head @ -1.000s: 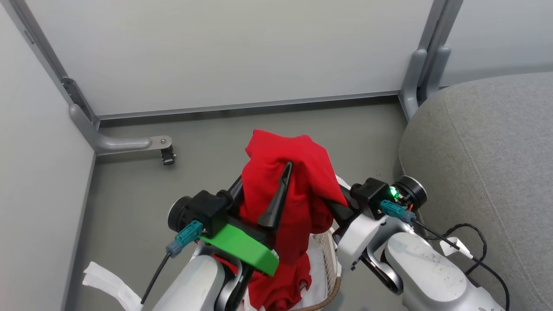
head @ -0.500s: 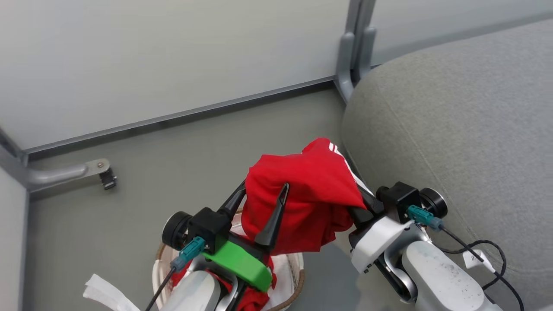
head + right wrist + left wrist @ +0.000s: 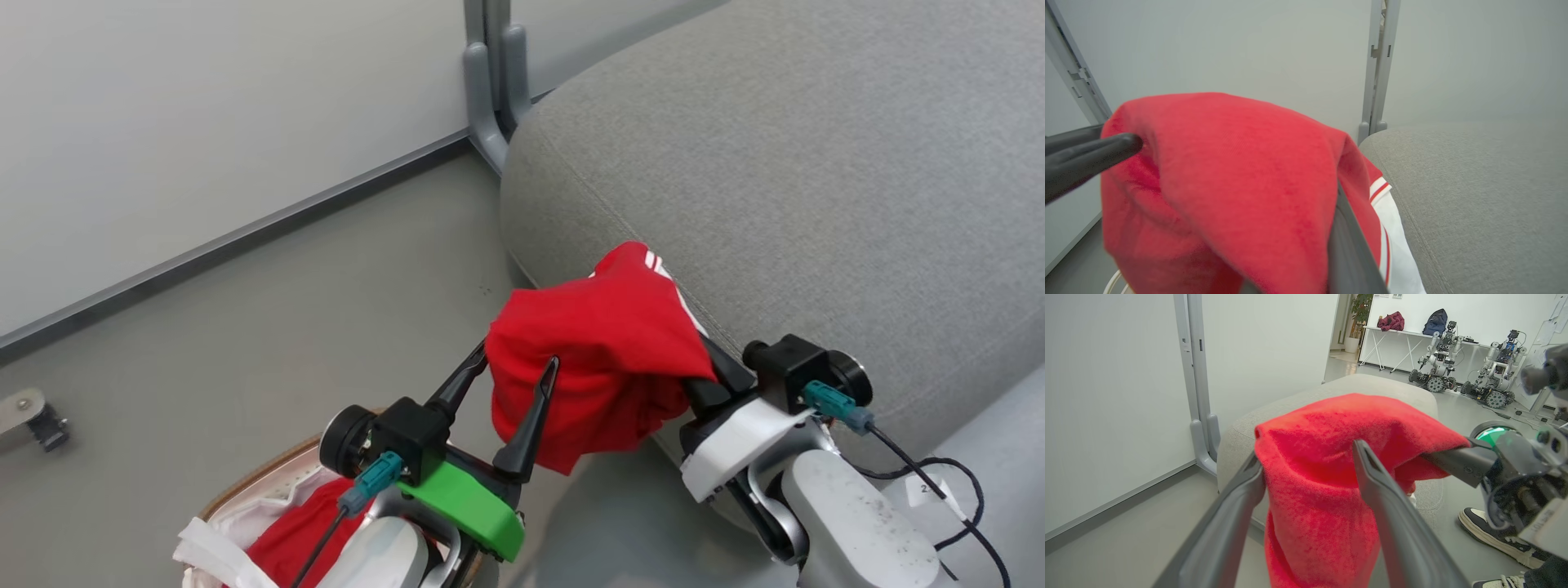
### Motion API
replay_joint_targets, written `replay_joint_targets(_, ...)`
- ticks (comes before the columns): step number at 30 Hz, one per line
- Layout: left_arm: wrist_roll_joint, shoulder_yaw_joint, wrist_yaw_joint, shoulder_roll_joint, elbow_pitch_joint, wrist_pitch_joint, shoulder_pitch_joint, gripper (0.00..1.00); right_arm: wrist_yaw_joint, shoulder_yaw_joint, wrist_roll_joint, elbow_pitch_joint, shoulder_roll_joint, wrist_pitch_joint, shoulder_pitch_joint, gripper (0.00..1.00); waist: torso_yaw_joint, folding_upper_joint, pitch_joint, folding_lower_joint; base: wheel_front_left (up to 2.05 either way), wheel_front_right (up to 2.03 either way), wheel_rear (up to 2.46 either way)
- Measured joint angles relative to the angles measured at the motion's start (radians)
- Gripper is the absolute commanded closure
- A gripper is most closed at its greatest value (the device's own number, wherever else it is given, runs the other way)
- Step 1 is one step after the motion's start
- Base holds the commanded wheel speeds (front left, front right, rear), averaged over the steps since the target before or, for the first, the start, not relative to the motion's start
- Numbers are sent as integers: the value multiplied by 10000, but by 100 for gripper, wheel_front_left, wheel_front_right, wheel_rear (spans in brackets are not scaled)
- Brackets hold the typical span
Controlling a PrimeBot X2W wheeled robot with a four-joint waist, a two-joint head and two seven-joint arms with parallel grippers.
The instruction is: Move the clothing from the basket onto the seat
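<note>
One red garment hangs bunched between my two grippers, clear of the floor, its white striped sleeve touching the seat's rounded edge. My left gripper holds its dark fingers open at the fabric. My right gripper is buried in the cloth; one finger pokes out beneath the red folds. The basket stands at the lower left with a second red garment and the white liner inside.
A grey partition post stands at the seat's far corner, with white wall panels along the floor. A caster foot sits at the far left. A person's shoe is on the floor beside the seat, and other robots stand far off.
The head camera has swung right. My right gripper has carried the red garment away from above the basket to the seat's edge; the basket now lies at the lower left.
</note>
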Motion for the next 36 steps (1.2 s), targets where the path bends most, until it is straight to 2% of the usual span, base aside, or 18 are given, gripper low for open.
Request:
replay_joint_targets(5,-98,-364,0,13,102,0,-222,0,0,-970,-213,-454,-8,-2,383,100,-567,0,234,0,0,0,0)
replay_joint_targets(18,-314,-790,0,151,209,0,-651,0,0,-2102,-757,-1072,-25,0,582,100,-872,0,1010,0,0,0,0)
replay_joint_targets(27,-33,-251,0,564,132,0,-656,0,0,-2226,-1246,8,-798,-2,-2085,100,-852,0,1777,0,0,0,0)
replay_joint_targets(33,190,-403,0,798,96,0,-1034,0,0,-3219,-1415,1394,-1498,2,-3887,100,-607,0,2549,1,0,0,0)
replay_joint_targets(36,222,-560,0,899,117,0,-1327,0,0,-3317,-1864,1779,-1929,0,-4721,100,-395,0,2980,2,0,0,0)
